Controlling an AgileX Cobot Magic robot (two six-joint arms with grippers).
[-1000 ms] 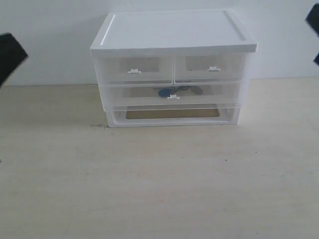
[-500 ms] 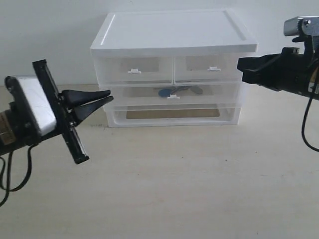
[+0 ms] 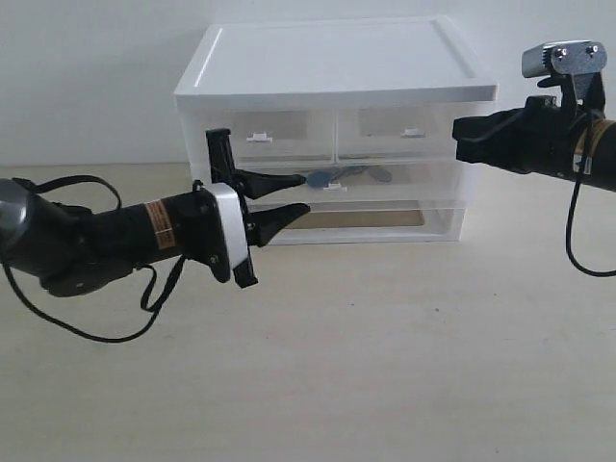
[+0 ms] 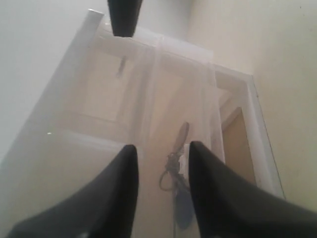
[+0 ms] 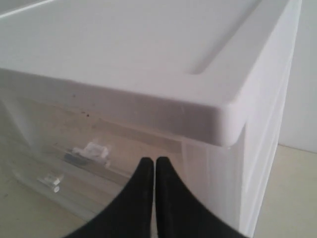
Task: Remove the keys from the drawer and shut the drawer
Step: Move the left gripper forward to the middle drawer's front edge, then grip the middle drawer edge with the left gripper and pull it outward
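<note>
On a pale wooden bench (image 3: 385, 385), a white plastic cabinet (image 3: 327, 63) faces two black robot arms. Its wide translucent drawer (image 3: 433, 181), the full-width one under the pair of half-width drawers, appears shut or nearly so. The left gripper (image 3: 305, 192) is level with that drawer's front, jaws parted and holding nothing. The right gripper (image 3: 462, 138) hovers off the cabinet's upper corner, jaws pressed together on nothing.

The keys (image 3: 339, 175) lie inside the drawer, just beyond the left jaws and behind the cloudy front. In the left wrist view they show in the gap between the two fingers. Their round blue tag (image 3: 316, 179) is the part nearest the left jaws. The drawer's small white tab handle (image 3: 334, 188) sits just past those fingertips, below the keys.

The drawer looks light and should slide easily, though the tab gives little to pinch and the cabinet may shift. The keys are likely light, hard and slippery, a loose bunch. The ring or the tag seems the surest hold.
</note>
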